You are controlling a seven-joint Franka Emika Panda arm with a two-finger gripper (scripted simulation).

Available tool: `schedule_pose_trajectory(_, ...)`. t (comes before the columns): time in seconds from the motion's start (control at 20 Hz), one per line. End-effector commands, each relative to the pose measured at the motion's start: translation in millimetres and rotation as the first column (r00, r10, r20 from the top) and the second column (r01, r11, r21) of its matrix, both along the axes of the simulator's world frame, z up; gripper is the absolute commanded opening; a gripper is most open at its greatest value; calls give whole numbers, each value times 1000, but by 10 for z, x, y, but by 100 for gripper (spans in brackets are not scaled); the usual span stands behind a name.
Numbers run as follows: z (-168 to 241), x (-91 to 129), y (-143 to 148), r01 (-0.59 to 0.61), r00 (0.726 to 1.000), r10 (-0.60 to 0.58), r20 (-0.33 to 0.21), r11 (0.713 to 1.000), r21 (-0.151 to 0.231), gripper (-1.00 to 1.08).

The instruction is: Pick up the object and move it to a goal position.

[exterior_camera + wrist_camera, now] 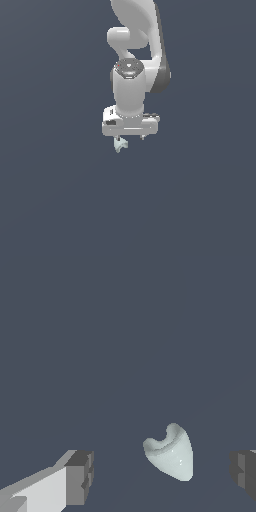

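- My gripper (162,476) stands wide, holding nothing.
- The object (171,452) lies between my fingers (80,476), apart from both and nearer the far one.
- Its tapered long axis runs roughly across my closing line, I judge.

text: none readable | labels: none | numbers: none | signs: none on any surface
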State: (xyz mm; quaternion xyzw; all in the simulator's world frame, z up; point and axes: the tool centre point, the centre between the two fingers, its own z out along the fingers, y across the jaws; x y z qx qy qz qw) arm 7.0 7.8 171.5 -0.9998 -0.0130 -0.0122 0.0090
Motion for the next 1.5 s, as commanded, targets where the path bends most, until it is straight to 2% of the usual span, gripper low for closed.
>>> schedule_pose_trajectory(0.0, -7, -4, -6, -5, 1000, 5, 0, 1000, 0, 100)
schedule_pose_trajectory(0.45, -137, -86, -99, -89, 996, 89, -3, 996, -7, 100)
schedule_pose_trajectory(0.75, -300, -200, -212, -198, 980, 198, -7, 980, -14, 100)
schedule_pose_trajectory(1.45, -702, -543, -468, -475, 880, 474, -21, 880, -19, 100)
